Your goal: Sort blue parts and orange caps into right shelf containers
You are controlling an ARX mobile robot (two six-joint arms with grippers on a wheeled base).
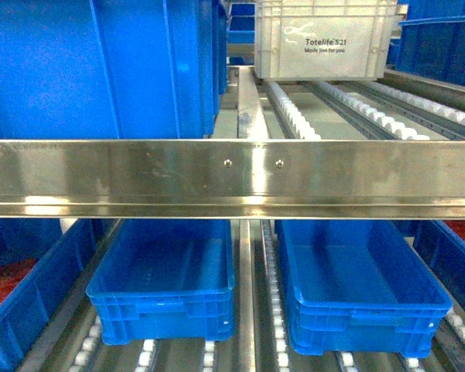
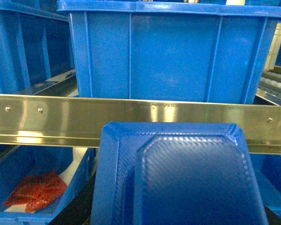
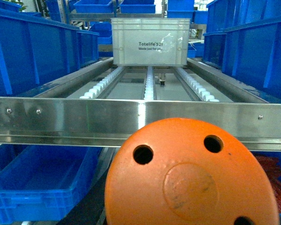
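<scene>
The white crate [image 1: 325,39] reads "Totelife 521, Made just for you".

Left hand [image 2: 77,213] and right hand [image 3: 96,208]: only dark, blurred slivers.

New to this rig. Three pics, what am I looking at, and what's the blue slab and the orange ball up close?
It is a wheeled robot with two arms facing a roller-track shelf rack. The head camera looks at the steel rail across the front, two shallow blue crates on the lower rollers, and a white Totelife crate on the upper level.

The left wrist camera sits on the left arm; the blue part fills its foreground, so that arm is probably carrying it. A bag of red pieces lies in a lower crate.

The right wrist camera likewise shows an orange cap with round holes, close up. Only dark slivers of each gripper are visible.
</scene>
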